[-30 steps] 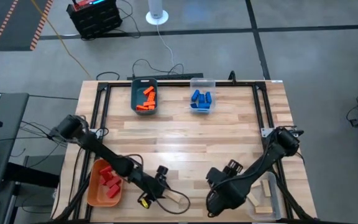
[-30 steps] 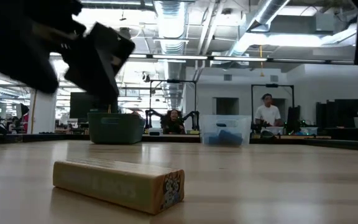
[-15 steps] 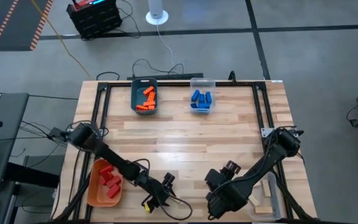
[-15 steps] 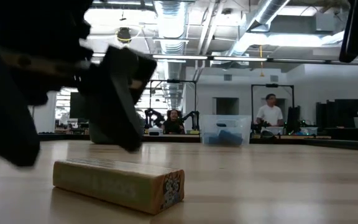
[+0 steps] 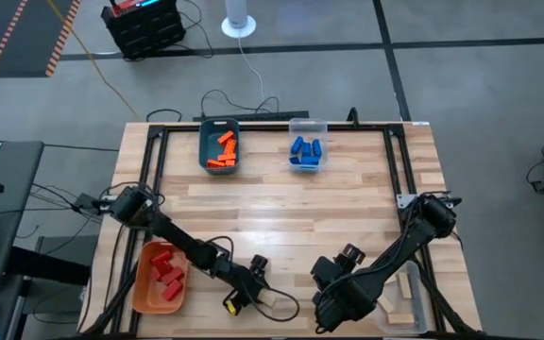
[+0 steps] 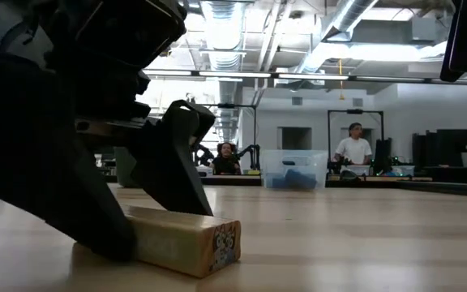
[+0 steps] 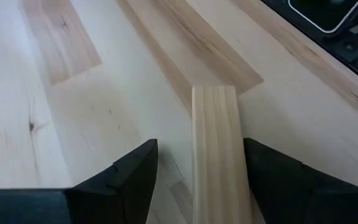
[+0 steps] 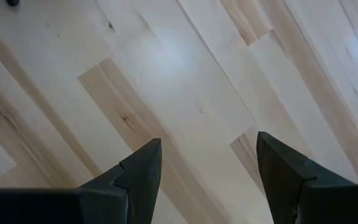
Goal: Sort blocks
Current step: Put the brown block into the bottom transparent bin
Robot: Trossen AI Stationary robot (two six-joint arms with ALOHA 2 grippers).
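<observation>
- An orange plastic bin (image 5: 149,283) sits at the near left edge of the pale butcher-block wooden worktop (image 5: 281,212), and several small red rectangular blocks (image 5: 167,274) lie inside it.
- The left end effector (image 5: 253,291) is down at the worktop near the front edge, just right of that bin, on a dark arm that slants in from the left side.
- Its two dark fingers (image 7: 132,177) stand apart, one on each side of a pale natural-wood rectangular block (image 7: 218,155) that lies flat on the worktop. In the left wrist view a gap shows between the block and one finger, so the end effector is spread around the block and is not pinching it.
- In the low view the same pale block (image 6: 186,243) rests on the wood with the left fingers (image 6: 177,166) planted on either side of it.
- At the far side, a dark teal plastic bin (image 5: 220,146) holds orange blocks (image 5: 223,149).
- Just to its right, a clear plastic bin (image 5: 306,144) holds blue blocks (image 5: 303,150).
- The right end effector (image 5: 325,316) hangs over bare worktop near the front edge, right of centre. Its fingers (image 8: 138,171) are held wide apart with nothing between them.
- At the near right corner, more pale wooden blocks (image 5: 406,288) lie in a clear tray (image 5: 414,321), partly hidden by the right arm.
</observation>
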